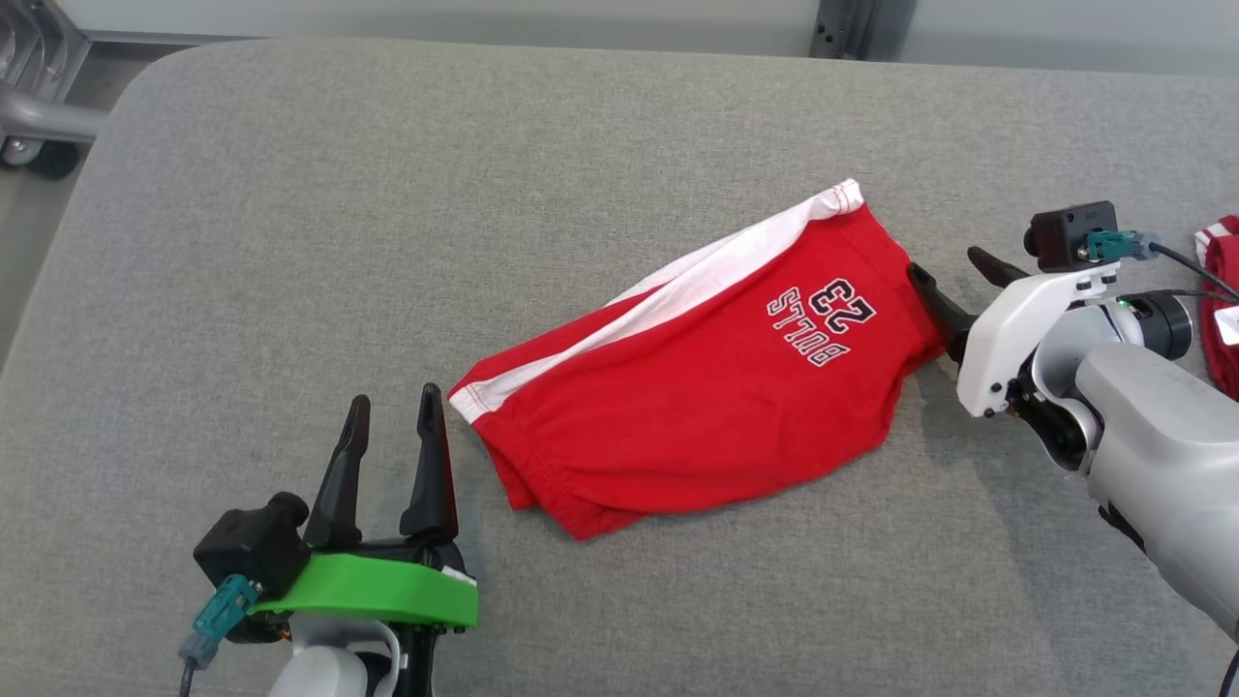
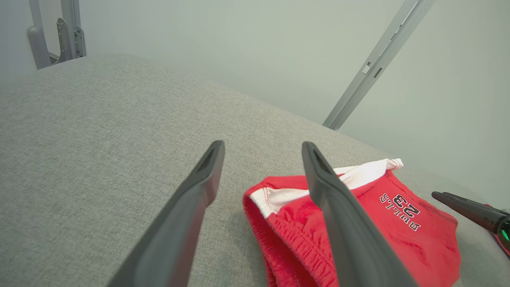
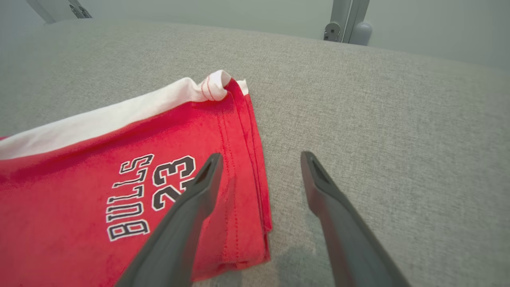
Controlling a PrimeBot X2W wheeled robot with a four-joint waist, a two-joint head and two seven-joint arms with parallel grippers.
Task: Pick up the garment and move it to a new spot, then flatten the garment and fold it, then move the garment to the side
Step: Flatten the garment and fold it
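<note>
Head view: left gripper [image 1: 395, 395] fingers spread, empty, just beside folded red garment [image 1: 697, 407], which lay mid grey padded surface [image 1: 290, 242]. Right gripper [image 1: 944, 261] spread, empty, one finger over garment's hem. Bare surface stretched beyond; second red cloth [image 1: 1222, 290] lay at right edge.

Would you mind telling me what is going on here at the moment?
A two-armed robot is working on red shorts, which lie folded on the grey surface. Both pincers are open and hold nothing: the left pincer sits beside the waistband end, the right pincer at the hem end.
</note>
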